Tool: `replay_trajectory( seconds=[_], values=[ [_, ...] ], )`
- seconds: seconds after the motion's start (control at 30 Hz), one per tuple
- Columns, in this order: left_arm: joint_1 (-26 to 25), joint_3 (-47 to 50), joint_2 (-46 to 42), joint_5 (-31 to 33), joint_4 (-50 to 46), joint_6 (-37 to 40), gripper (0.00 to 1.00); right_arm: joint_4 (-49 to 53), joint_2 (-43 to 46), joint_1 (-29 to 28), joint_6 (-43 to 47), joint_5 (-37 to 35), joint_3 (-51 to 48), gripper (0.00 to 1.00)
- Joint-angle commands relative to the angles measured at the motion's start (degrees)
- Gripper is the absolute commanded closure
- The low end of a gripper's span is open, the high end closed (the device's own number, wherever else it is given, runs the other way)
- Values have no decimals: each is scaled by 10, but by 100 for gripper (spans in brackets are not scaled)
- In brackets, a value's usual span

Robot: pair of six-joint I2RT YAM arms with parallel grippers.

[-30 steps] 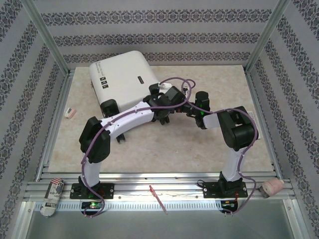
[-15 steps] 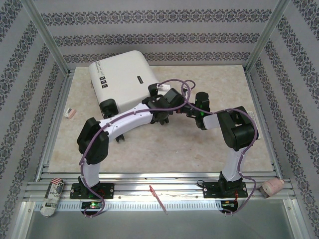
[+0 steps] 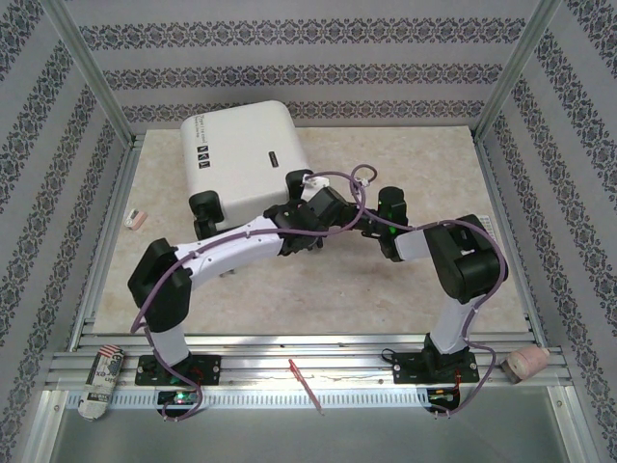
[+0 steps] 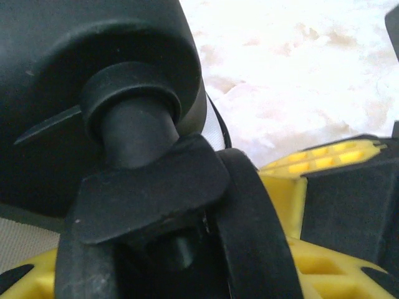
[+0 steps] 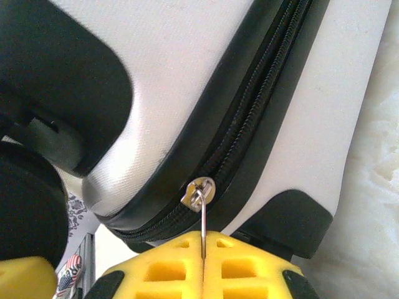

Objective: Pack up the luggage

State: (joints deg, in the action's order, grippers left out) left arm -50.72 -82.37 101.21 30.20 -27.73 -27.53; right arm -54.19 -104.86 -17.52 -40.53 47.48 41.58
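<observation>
Two holds: left fingers (image 4: 283, 199) clamp a wheel (image 4: 249, 243) of the luggage (image 3: 241, 149), right fingers (image 5: 168, 271) pinch its zipper pull (image 5: 202, 227); shell likely stiff, slick.

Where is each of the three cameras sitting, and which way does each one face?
Top external: above and behind both arm bases, looking down on the beige table and white hard-shell suitcase; the left arm and right arm show.
Left wrist: on the left arm, facing a black caster wheel gripped by the left gripper.
Right wrist: on the right arm, facing the suitcase's zipper seam; right gripper pinches the metal zipper pull.
Shared: all see the suitcase.
</observation>
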Motion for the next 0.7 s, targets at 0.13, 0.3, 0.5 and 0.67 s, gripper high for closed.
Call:
replay_trajectory(
  seconds=[0.13,0.3,0.5,0.67],
  values=[
    [-51,85,-116,-77,64,61,78,-5,19,-12,23,-25,10,100],
    [-59,176,-194,-147,124,77,78,9,18,-12,27,-38,21,100],
    [-62,216,-244,-171,120,92,78,22,23,-13,33,-51,26,100],
    [-64,224,-261,-206,112,109,78,26,22,-12,34,-56,28,100]
  ],
)
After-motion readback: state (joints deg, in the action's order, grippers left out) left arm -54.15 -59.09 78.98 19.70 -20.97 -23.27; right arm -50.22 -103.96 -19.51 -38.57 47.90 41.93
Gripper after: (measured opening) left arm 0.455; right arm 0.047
